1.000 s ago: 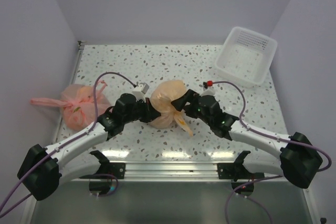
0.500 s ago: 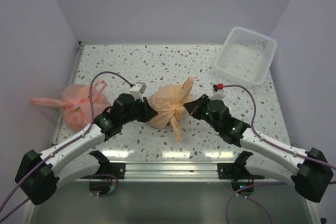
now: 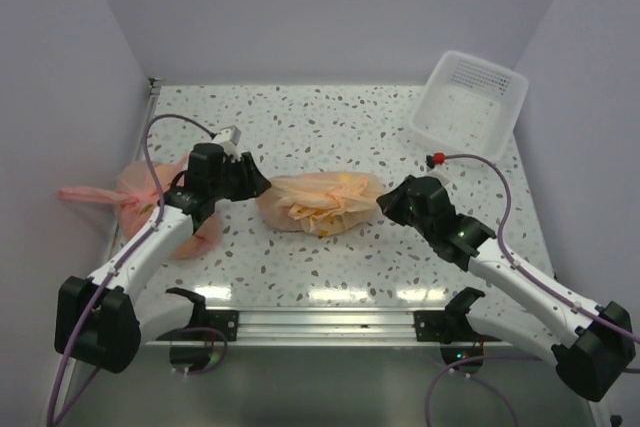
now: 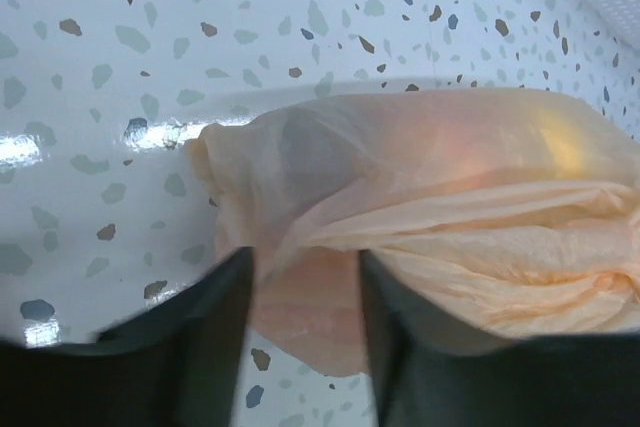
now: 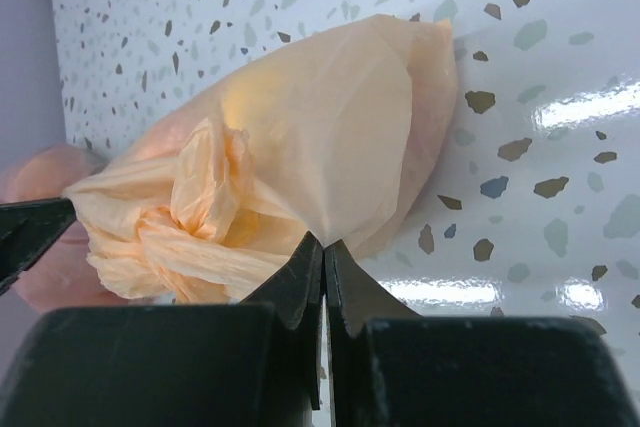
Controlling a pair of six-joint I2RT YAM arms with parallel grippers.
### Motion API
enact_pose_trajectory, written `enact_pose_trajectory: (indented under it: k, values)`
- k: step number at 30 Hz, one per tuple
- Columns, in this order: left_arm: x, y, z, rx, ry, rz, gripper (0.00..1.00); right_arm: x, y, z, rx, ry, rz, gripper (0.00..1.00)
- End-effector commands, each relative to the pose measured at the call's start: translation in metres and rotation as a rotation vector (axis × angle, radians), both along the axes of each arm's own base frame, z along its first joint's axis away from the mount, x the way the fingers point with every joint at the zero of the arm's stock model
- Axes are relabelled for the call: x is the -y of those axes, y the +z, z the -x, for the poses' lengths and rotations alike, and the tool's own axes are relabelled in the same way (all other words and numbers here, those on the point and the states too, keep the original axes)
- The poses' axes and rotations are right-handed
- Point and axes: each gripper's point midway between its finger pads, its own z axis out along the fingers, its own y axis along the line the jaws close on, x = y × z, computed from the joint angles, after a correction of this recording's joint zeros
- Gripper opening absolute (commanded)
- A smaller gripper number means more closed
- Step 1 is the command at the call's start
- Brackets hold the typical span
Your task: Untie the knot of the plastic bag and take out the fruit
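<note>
The pale peach-orange plastic bag [image 3: 318,202] lies flattened on its side at the table's middle, stretched between both grippers. Its knot [image 5: 205,182] is a crumpled twist on the near side, seen in the right wrist view. My right gripper [image 5: 324,242] is shut, pinching a fold of the bag's film at the bag's right end [image 3: 383,205]. My left gripper [image 4: 303,262] stands at the bag's left end [image 3: 258,187], jaws apart with a loose lobe of the bag [image 4: 420,187] between them. The fruit is hidden inside; only a yellow tint shows through.
A pinker tied bag [image 3: 148,202] lies at the far left against the wall, partly under my left arm. A white perforated basket [image 3: 468,107] stands at the back right. Purple cables loop above both arms.
The bag went from a bunched upright bundle to lying flat and stretched. My left arm swung back to the left and its jaws opened. My right gripper closed on the film and drew right.
</note>
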Motion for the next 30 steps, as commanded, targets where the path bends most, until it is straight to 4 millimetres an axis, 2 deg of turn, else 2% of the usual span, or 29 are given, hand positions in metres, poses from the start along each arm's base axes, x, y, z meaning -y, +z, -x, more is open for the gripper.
enact_pose_trajectory:
  k: [1,2,3,5,7,8,9,11,12,14,15,16,18,23,24,30]
  values:
    - [0.012,0.055,0.005,0.138,-0.034,0.052,0.64,-0.019,0.023,-0.005,0.024,0.082,-0.036,0.0]
    - [0.015,0.061,0.01,0.147,-0.028,0.062,0.71,-0.022,0.025,-0.005,0.028,0.091,-0.039,0.0]
    - [0.025,0.071,0.024,0.169,-0.054,0.084,0.77,-0.022,0.03,-0.006,0.038,0.091,-0.042,0.0]
    - [0.032,0.074,0.037,0.146,-0.008,0.118,0.86,-0.023,0.031,-0.007,0.043,0.091,-0.041,0.0]
    - [0.046,0.074,0.054,0.113,0.004,0.193,0.94,-0.024,0.034,-0.008,0.051,0.089,-0.046,0.0]
    - [0.05,0.072,0.058,0.1,0.008,0.219,0.95,-0.027,0.036,-0.008,0.061,0.095,-0.055,0.0]
    - [0.055,0.061,0.066,0.078,0.008,0.229,0.95,-0.028,0.035,-0.008,0.06,0.099,-0.056,0.0]
    - [0.063,0.057,0.067,0.062,0.022,0.268,0.96,-0.034,0.033,-0.008,0.059,0.115,-0.06,0.0]
    - [0.065,0.048,0.067,0.049,0.034,0.249,0.96,-0.036,0.031,-0.006,0.058,0.127,-0.062,0.0]
    - [0.067,0.046,0.061,0.053,0.062,0.257,0.92,-0.041,0.03,-0.005,0.06,0.138,-0.071,0.0]
    - [0.071,0.039,0.062,0.038,0.063,0.257,0.9,-0.043,0.026,-0.004,0.054,0.141,-0.072,0.0]
    - [0.075,0.044,0.057,0.054,0.077,0.295,0.87,-0.045,0.026,-0.003,0.055,0.145,-0.077,0.0]
    - [0.081,0.035,0.056,0.042,0.093,0.297,0.86,-0.049,0.023,-0.002,0.053,0.154,-0.086,0.0]
    - [0.087,0.027,0.046,0.04,0.153,0.316,0.84,-0.058,0.019,0.001,0.05,0.18,-0.098,0.0]
    - [0.09,0.034,0.041,0.07,0.161,0.347,0.84,-0.059,0.016,0.003,0.043,0.186,-0.099,0.0]
    - [0.089,0.044,0.033,0.107,0.194,0.378,0.83,-0.061,0.009,0.007,0.035,0.197,-0.102,0.0]
